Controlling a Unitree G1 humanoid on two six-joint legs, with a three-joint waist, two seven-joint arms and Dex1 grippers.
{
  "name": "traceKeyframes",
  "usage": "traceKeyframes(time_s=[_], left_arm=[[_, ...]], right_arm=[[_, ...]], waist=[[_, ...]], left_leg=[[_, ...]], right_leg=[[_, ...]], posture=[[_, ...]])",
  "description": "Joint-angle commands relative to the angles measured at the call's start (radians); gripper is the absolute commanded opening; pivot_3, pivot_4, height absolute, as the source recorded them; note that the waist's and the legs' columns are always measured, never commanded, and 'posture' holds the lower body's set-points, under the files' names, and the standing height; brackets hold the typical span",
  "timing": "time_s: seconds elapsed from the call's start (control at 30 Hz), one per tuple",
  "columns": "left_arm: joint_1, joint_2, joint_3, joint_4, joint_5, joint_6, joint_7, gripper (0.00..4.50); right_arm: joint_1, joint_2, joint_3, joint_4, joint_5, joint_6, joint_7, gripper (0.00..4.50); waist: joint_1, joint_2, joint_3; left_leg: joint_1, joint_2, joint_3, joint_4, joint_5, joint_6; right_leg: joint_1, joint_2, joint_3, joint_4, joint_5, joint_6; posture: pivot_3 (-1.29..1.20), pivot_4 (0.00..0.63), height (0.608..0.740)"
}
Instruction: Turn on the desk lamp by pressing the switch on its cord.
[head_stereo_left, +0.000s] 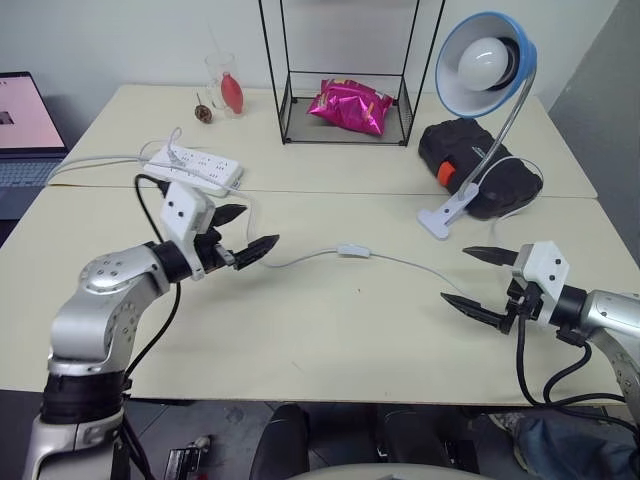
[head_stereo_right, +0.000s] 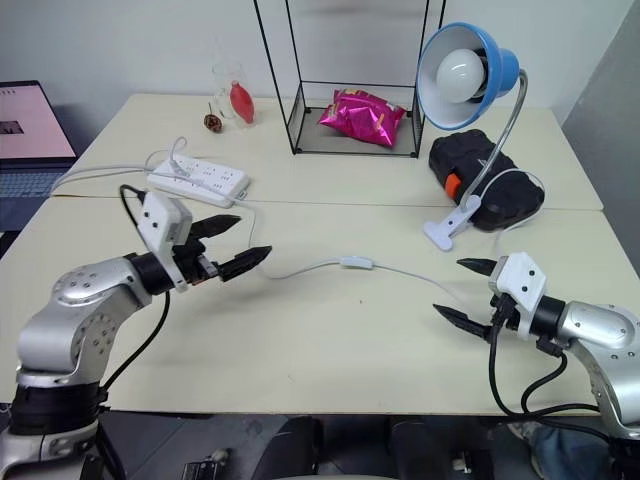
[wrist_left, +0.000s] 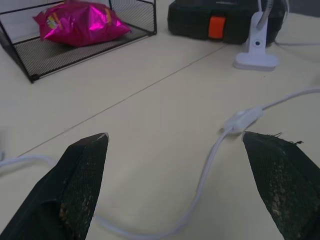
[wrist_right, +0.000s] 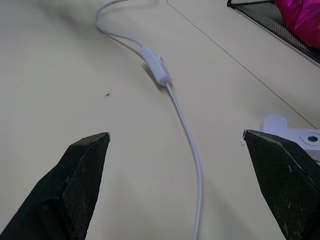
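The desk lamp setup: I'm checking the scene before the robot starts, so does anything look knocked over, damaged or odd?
Nothing stands out. The desk lamp stands upright on its clamp base, unlit, and the cord lies slack across the table with the switch flat on it. Both grippers hover open, apart from it.

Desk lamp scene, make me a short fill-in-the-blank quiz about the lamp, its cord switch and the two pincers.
1. The desk lamp has a shade with a ____ rim.
2. The switch lies on the table between the left pincer and the ____ pincer.
3. Both pincers are ____ and hold nothing.
4. The pink snack bag lies inside a black wire ____.

Missing words: blue; right; open; rack
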Motion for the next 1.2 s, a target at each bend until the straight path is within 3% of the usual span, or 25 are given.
traceKeyframes(time_s=[0.03,0.33,0.7,0.97,1.2], left_arm=[[-0.110,-0.023,-0.027,0.119,-0.048,0.037,-0.075,4.46],[-0.260,-0.070,-0.129,0.351,-0.045,0.103,-0.238,4.46],[-0.459,-0.239,-0.246,0.758,0.082,0.002,-0.350,4.46],[-0.562,-0.318,-0.251,1.043,0.177,-0.129,-0.386,4.46],[-0.606,-0.355,-0.256,1.157,0.228,-0.149,-0.455,4.46]], right_arm=[[-0.001,0.006,-0.032,-0.107,0.055,0.082,-0.053,4.50],[0.007,-0.015,-0.014,-0.249,0.122,0.261,-0.119,4.50],[-0.038,0.000,0.018,-0.415,0.219,0.492,-0.262,4.50],[-0.026,-0.001,-0.017,-0.480,0.292,0.566,-0.327,4.50],[-0.008,-0.008,-0.043,-0.510,0.332,0.592,-0.362,4.50]], waist=[[0.000,0.000,0.000],[-0.001,0.000,0.000],[-0.001,-0.001,0.000],[0.000,-0.001,0.000],[0.000,-0.001,0.000]], left_leg=[[0.000,0.000,0.000,0.000,0.000,0.000],[-0.002,0.000,-0.001,0.000,0.000,0.000],[-0.008,-0.001,-0.002,0.001,0.000,0.000],[-0.015,-0.001,-0.002,0.001,0.000,0.000],[-0.015,-0.002,-0.003,0.002,0.000,0.000]], right_leg=[[0.000,0.000,0.000,0.000,0.000,0.000],[-0.002,0.001,-0.001,0.000,0.000,0.000],[-0.007,0.001,-0.001,0.000,0.000,0.000],[-0.012,0.001,-0.002,0.001,0.003,-0.003],[-0.012,0.001,-0.002,0.001,0.001,0.001]], posture=[[0.00,0.150,0.740],[0.00,0.150,0.740],[0.00,0.150,0.740],[0.00,0.150,0.740],[0.00,0.150,0.740]])
